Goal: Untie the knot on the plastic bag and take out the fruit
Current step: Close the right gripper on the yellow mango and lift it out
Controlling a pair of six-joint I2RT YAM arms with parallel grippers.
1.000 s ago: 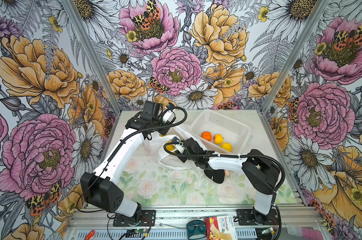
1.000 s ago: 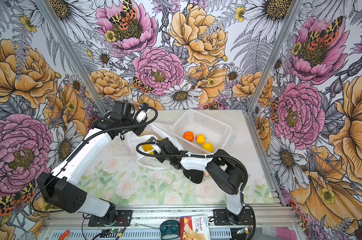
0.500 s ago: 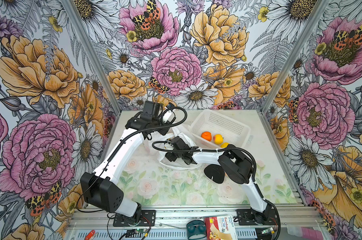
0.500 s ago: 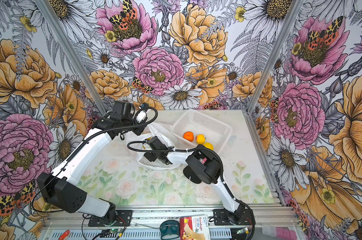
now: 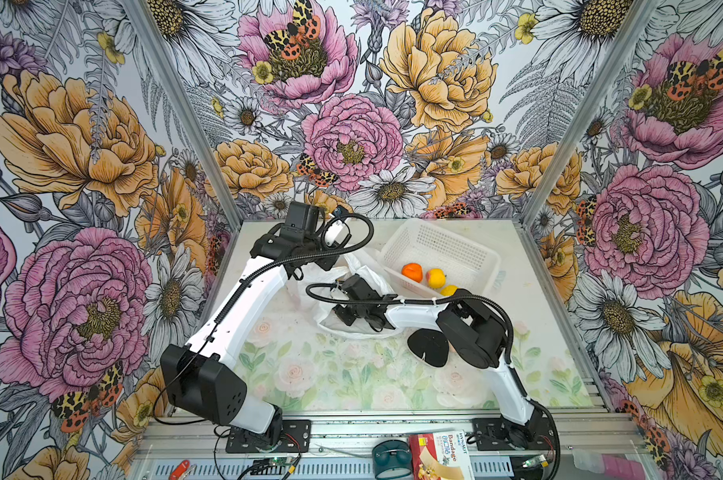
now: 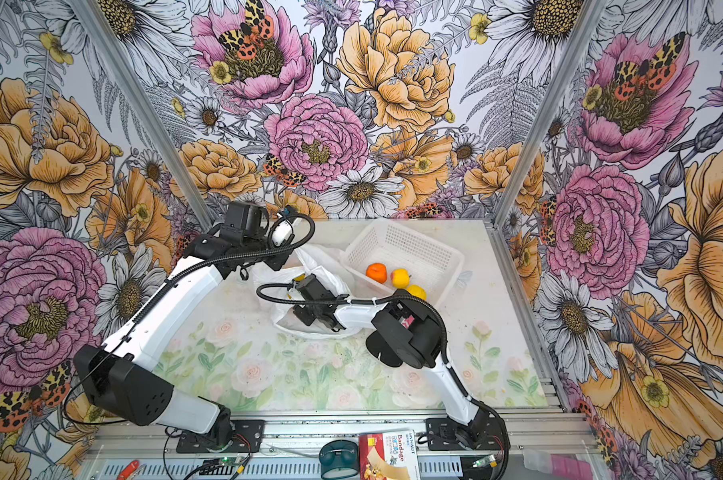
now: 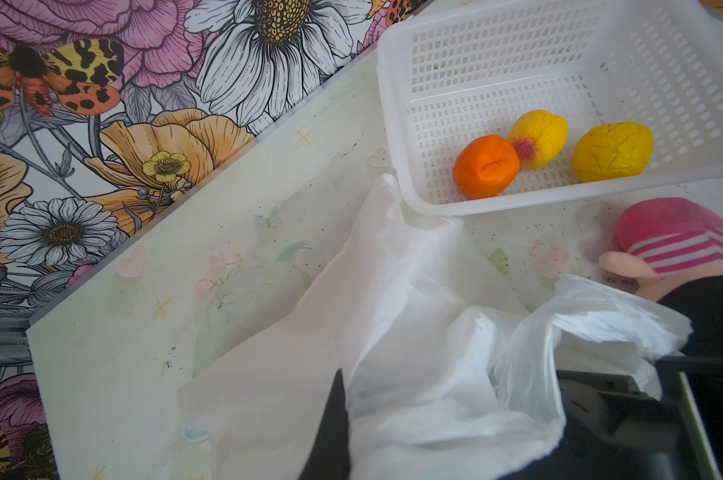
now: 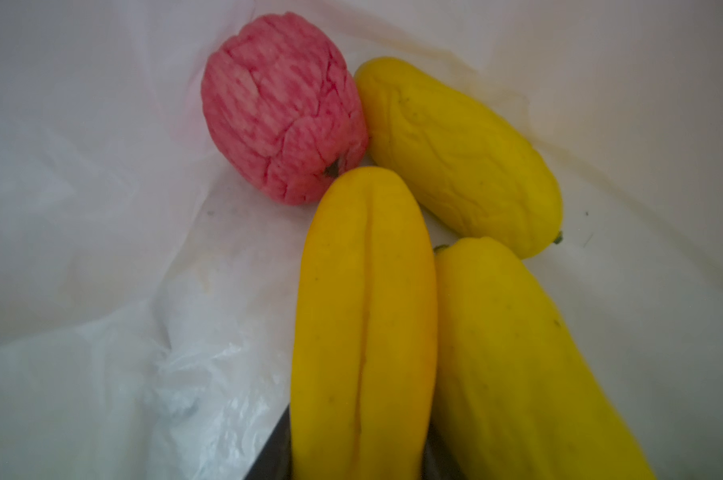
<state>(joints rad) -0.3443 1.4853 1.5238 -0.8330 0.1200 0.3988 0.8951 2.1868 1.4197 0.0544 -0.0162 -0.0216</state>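
**Clamped on a long fruit deep in the bag**

At the right gripper: jaws closed on the long fruit, a dark finger pressed against each side of it, all inside the bag's open mouth. Right alongside the grip, touching the held piece, a second yellow fruit. Just past the fingertips, a third yellow fruit lying crosswise, and against it a pink fruit. All four down on the white plastic.

At the left gripper: jaws together, pinched on a fold of the bag's edge and holding it up off the table. Only one finger in sight, with plastic draped over the rest.

Out beyond the left gripper's tip: a basket, one corner just beside a loose strip of the bag. Inside, an orange fruit touching a peach, and a lemon slightly apart from both. Off to the side of that, near the bag and partly behind it, a doll.

Seen in both top views: right arm reaching across the middle, its gripper buried in the bag, near the left arm's wrist.
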